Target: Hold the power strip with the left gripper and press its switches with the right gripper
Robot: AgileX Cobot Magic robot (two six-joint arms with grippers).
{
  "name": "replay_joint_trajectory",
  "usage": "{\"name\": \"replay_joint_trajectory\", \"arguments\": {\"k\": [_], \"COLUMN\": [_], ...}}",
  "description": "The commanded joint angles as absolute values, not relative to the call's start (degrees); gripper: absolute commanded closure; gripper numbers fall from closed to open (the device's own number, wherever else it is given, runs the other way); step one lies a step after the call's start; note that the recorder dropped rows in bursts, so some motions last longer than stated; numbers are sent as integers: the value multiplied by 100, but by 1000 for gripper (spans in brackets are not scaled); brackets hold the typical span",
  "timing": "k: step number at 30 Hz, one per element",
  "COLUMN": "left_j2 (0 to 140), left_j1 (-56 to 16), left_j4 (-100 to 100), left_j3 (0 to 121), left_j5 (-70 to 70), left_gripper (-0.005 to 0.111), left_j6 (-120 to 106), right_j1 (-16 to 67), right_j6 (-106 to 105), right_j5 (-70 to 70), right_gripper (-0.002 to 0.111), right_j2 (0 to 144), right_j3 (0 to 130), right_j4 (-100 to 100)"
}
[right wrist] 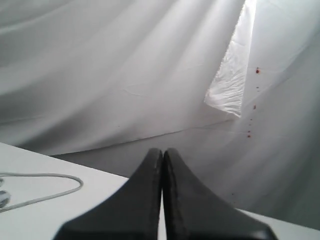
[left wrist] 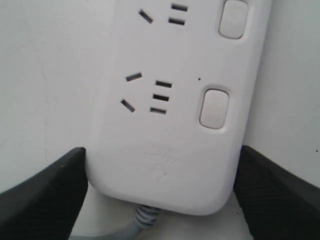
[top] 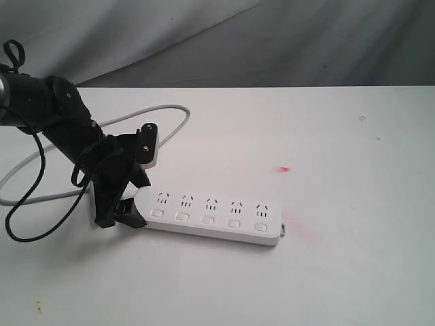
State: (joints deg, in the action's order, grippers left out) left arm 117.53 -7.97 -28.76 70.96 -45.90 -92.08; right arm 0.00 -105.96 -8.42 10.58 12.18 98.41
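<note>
The white power strip [top: 211,214] lies flat on the white table, its five sockets in a row. The switches [top: 207,218] run along its near edge. My left gripper [top: 129,207] is at the strip's left, cord end. In the left wrist view its black jaws press both long sides of the power strip [left wrist: 150,50], with two switches [left wrist: 214,108] and the grey cord [left wrist: 142,217] visible. My right gripper [right wrist: 163,151] is shut on nothing, raised above the table and facing the cloth backdrop. It is out of the exterior view.
The grey cord [top: 170,109] loops over the table behind the left arm, and also shows as the cord [right wrist: 50,176]. A thin black cable [top: 27,204] hangs off the left arm. Red marks [top: 284,168] stain the table near the strip's right end. Grey cloth hangs behind.
</note>
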Motion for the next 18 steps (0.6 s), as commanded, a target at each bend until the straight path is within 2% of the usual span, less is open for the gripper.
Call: {"name": "replay_joint_trajectory", "arguments": {"k": [1,4,9,13,18], "left_j2": [11760,11760,11760,11760,11760], "left_j1": [-791,-791,-791,-791,-791], "left_j4": [-2902,-2902,-2902,-2902,-2902], "left_j3": [7125,7125,7125,7125,7125], "left_j5": [-4628,-4628,-4628,-4628,-4628], "left_gripper": [57,57,57,57,57], "left_j6": [-9202,-9202,-9202,-9202,-9192], "right_j1": [-37,-37,-37,-37,-37], "right_j6": [-7235,-4341,-1679,-760,-687], "right_j5": [-1017,-1028,-1028,-890,-147], "right_gripper": [108,108,108,108,108], "right_j2": [1027,1027,1027,1027,1027], "right_j3": [1187,1187,1187,1087,493], "right_j4": [7030,4265,1527,634,589]}}
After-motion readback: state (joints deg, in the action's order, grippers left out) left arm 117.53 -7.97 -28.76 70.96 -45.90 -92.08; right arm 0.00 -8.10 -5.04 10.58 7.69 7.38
